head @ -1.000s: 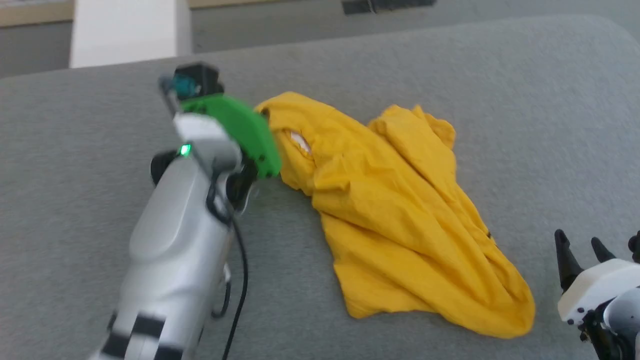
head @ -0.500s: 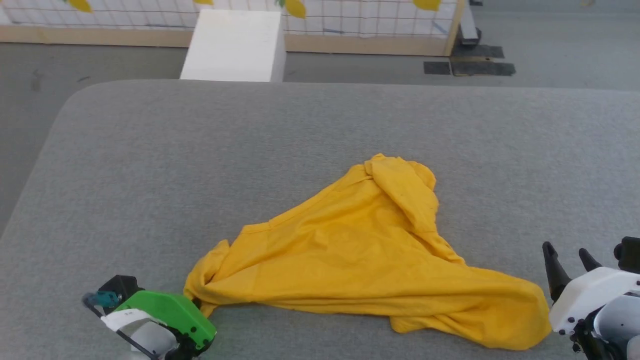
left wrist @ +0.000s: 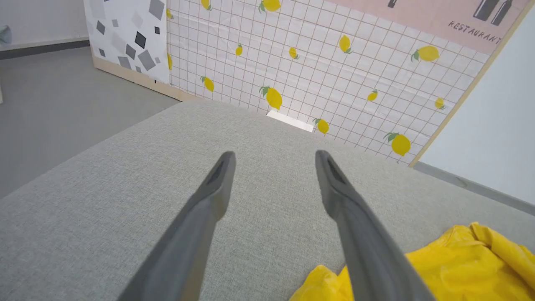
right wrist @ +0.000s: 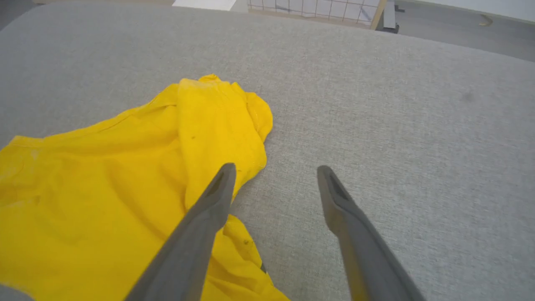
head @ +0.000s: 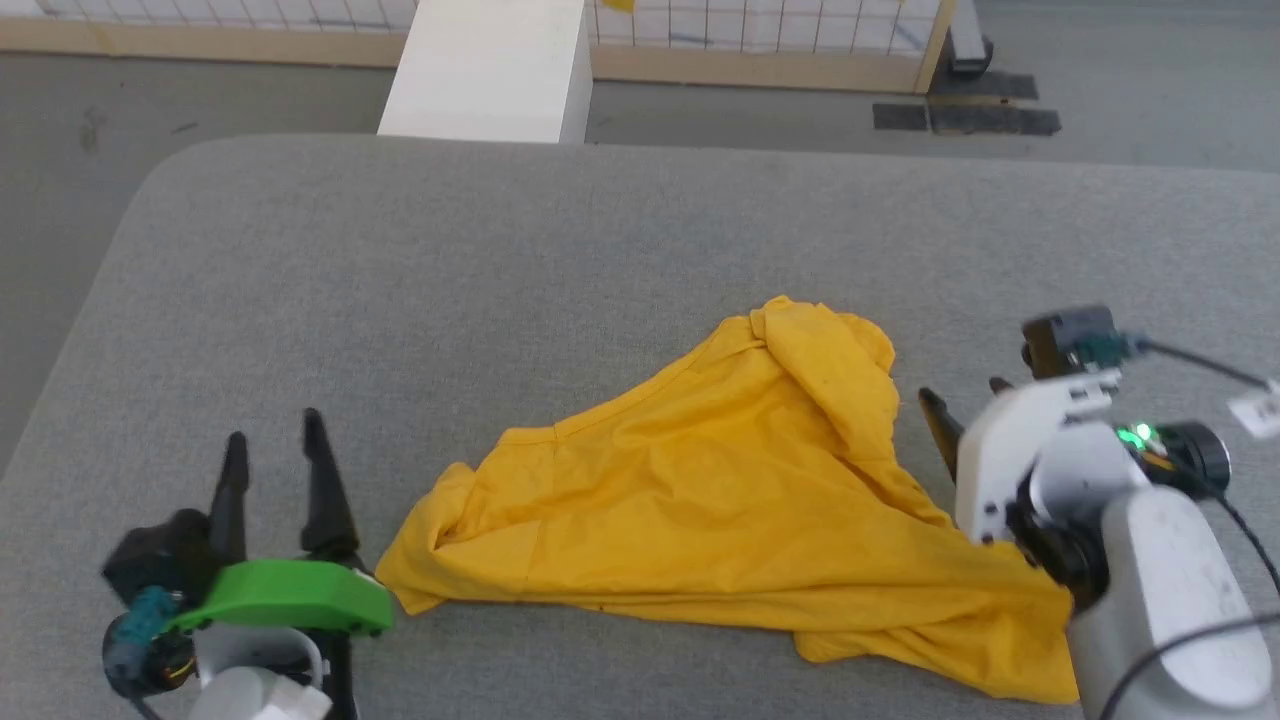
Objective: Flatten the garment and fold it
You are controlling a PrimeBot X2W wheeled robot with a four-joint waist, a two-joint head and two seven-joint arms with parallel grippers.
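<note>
In the head view the left gripper (head: 273,428) sits at the lower left with its jaws spread wide and nothing between them, just left of the garment (head: 720,500) and apart from its nearest corner. The yellow garment lies crumpled in a rough triangle on the grey padded surface (head: 500,260). The right gripper (head: 963,392) is at the garment's right edge, jaws parted and empty. In the left wrist view the two dark fingers (left wrist: 209,205) stand wide apart over bare grey fabric, with yellow cloth at the lower right. In the right wrist view the jaws are equally wide: one finger lies over the garment's edge, the other over bare surface, and contact with the cloth cannot be told.
</note>
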